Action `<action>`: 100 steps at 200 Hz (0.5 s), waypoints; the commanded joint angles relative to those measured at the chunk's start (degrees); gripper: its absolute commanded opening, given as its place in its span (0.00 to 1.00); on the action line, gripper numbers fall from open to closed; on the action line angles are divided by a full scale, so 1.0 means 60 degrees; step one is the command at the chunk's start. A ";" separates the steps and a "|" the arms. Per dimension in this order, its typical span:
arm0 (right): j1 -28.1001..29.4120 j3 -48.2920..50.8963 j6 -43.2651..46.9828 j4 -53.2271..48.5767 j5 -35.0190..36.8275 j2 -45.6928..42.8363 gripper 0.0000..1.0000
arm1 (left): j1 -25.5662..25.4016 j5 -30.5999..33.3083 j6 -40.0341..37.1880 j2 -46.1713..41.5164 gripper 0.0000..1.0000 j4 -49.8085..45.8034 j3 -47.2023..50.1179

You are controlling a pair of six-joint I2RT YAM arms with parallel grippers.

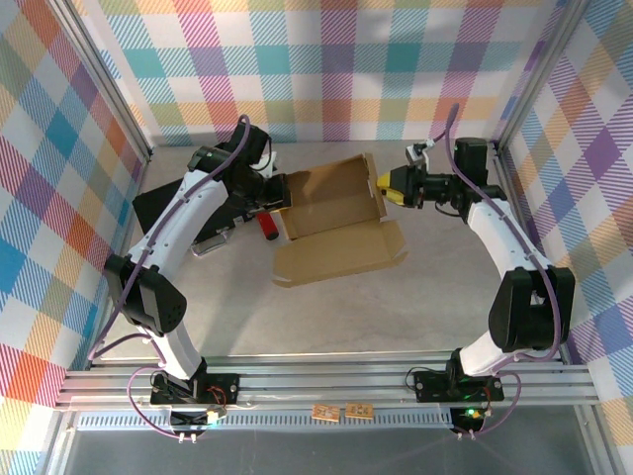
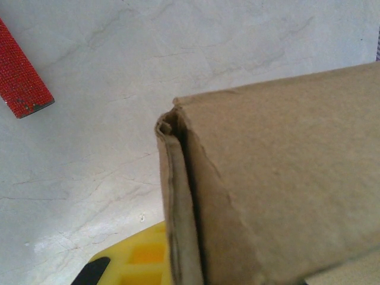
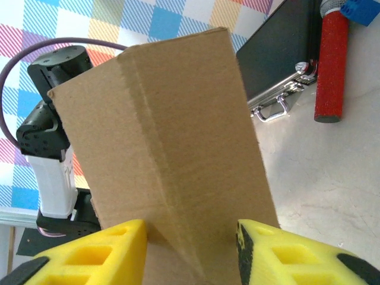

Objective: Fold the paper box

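Looking down from the top external camera, the plain brown corrugated cardboard box [image 1: 331, 198] is held half formed above the middle of the pale grey table [image 1: 346, 317]. Its long axis is running left to right between the two arms, and one wide flap is extending toward the near edge. The left gripper [image 1: 275, 190] is meeting the box's left end and the right gripper [image 1: 386, 188] its right end, so each arm is nearest its own end wall.

Through the left wrist camera, a raised corner of the box [image 2: 285, 178] is standing just above one yellow finger [image 2: 133, 264], with the doubled wall edge dropping down beside it. These jaws are nearly shut. A red textured bar [image 2: 21, 71] is lying well apart on the table.

Through the right wrist camera, the right gripper [image 3: 191, 240] is standing part open, its yellow fingers [image 3: 95, 252] straddling a creased upright panel of the box [image 3: 172, 136]. It is probably bracing that end wall rather than pinching it. A black hard case with a silver latch [image 3: 279, 47] is lying beyond.
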State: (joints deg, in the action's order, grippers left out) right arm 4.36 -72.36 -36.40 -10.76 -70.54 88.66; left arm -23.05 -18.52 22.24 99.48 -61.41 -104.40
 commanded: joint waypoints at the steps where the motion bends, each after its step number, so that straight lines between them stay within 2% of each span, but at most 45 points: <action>1: 0.0174 -0.0584 0.0864 -0.0799 -0.0075 0.0024 0.48 | 0.0069 -0.0267 -0.0045 -0.0273 0.00 -0.0170 -0.0340; 56: 0.0631 -0.1714 0.2712 -0.3378 0.1213 0.0427 0.52 | 0.0062 -0.0326 -0.0074 -0.0335 0.00 -0.0181 -0.0356; 100: 0.0962 -0.2311 0.3641 -0.4607 0.3333 0.0388 0.55 | 0.0062 -0.0326 -0.0088 -0.0405 0.00 -0.0195 -0.0369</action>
State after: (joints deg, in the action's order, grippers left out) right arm 8.54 -82.96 -21.28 -30.89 -58.94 90.72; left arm -22.81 -18.55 22.24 99.48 -61.80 -104.84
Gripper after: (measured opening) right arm 0.545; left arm 0.069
